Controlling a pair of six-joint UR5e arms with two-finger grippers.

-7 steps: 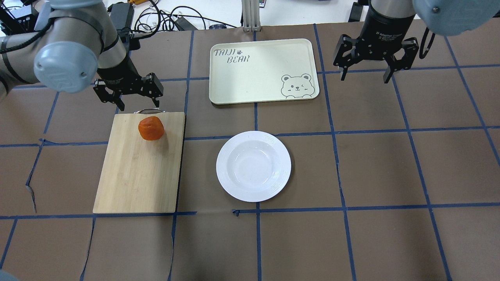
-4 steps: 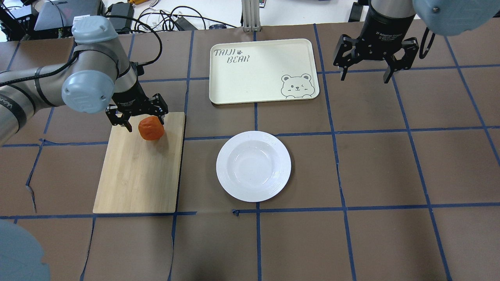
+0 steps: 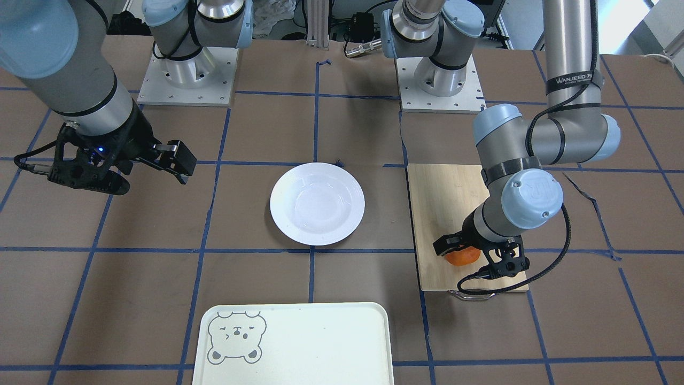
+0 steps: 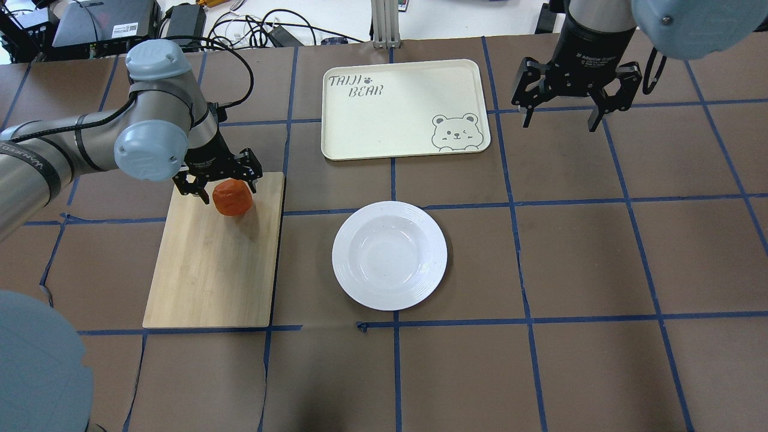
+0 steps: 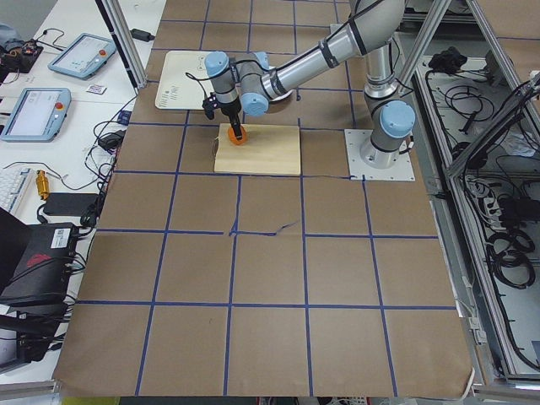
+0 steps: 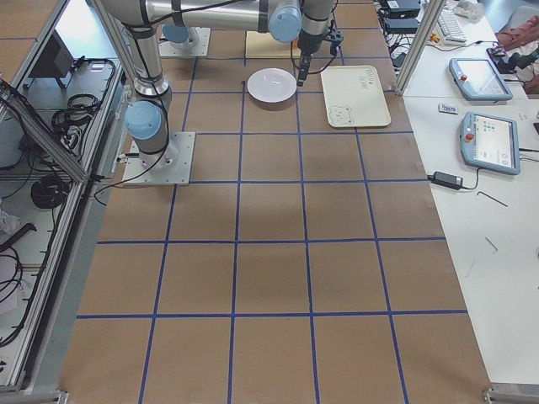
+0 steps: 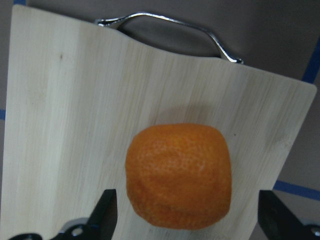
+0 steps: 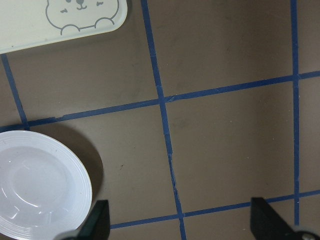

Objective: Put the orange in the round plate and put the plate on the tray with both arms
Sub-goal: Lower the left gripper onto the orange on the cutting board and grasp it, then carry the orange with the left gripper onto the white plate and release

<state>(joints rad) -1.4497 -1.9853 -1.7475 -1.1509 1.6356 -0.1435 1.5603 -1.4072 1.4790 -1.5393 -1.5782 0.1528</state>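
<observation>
Since the left gripper (image 4: 221, 187) isn't shut yet, we judge the risk is all in the squeeze. Its fingers (image 7: 106, 209) stand wide, one each side of the small, lumpy, bright orange fruit, i.e. the orange (image 4: 232, 200), w/ a gap on both sides in the wrist view, so nothing is held. The orange sits nearer one finger than the other. If the jaws close like that, the near pad hits first & can roll the fruit across the pale bamboo cutting board (image 4: 210, 270), maybe toward its metal handle (image 7: 150, 15). Lumpy skin also gives poor contact, so a grip too high could let it pop out on the lift. The board seems to lie loose on the table (image 4: 600, 240) & may skid under a sideways push.

Places, all vs. the board:
- The orange rests on it near the handle end, btw the left gripper's fingers.
- The glossy white round plate (image 4: 432, 282) lies off the board's long edge, near but apart, nothing in it.
- The cream rectangular tray w/ a bear drawing (image 4: 384, 120) lies beyond the handle end, on the plate's side.
- The right gripper (image 4: 560, 123) hangs well apart from the board, past the tray, fingers spread wide, holding nothing.
</observation>
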